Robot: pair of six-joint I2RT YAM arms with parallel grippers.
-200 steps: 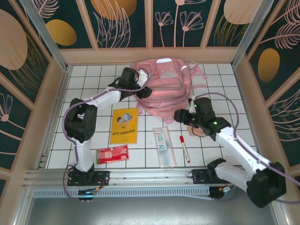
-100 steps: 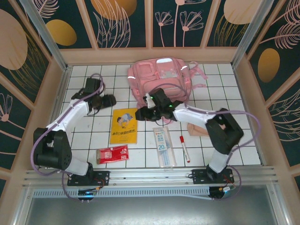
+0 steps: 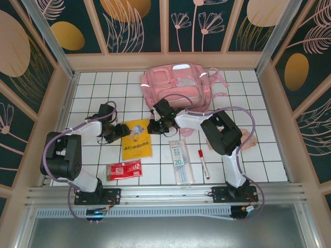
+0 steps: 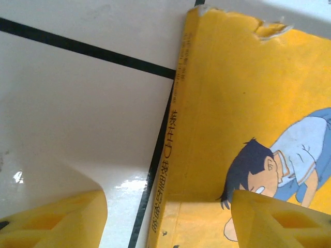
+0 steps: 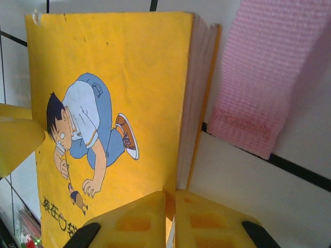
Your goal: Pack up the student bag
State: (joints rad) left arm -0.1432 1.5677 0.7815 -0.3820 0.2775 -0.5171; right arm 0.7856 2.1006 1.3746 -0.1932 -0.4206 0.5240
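The student bag (image 3: 178,85), pink with a clear front panel, lies at the back of the tiled table; one of its straps (image 5: 258,77) lies beside the book. A yellow book (image 3: 137,147) with a cartoon boy lies in front of it. My left gripper (image 3: 123,130) is open at the book's left edge. In the left wrist view it (image 4: 165,222) straddles the spine (image 4: 173,150), one finger over the tile and one over the cover. My right gripper (image 3: 151,127) is at the book's upper right edge. There it (image 5: 173,199) is shut on the cover's edge of the book (image 5: 134,77).
A red packet (image 3: 124,169), a clear-wrapped ruler set (image 3: 181,161) and a red marker (image 3: 203,164) lie near the front. A beige pouch (image 3: 253,142) peeks out behind the right arm. Wooden walls enclose the table on three sides.
The left arm swung from the bag down to the book's left edge and opened wider. The right arm crossed from the right side to the book's right edge and closed its jaws.
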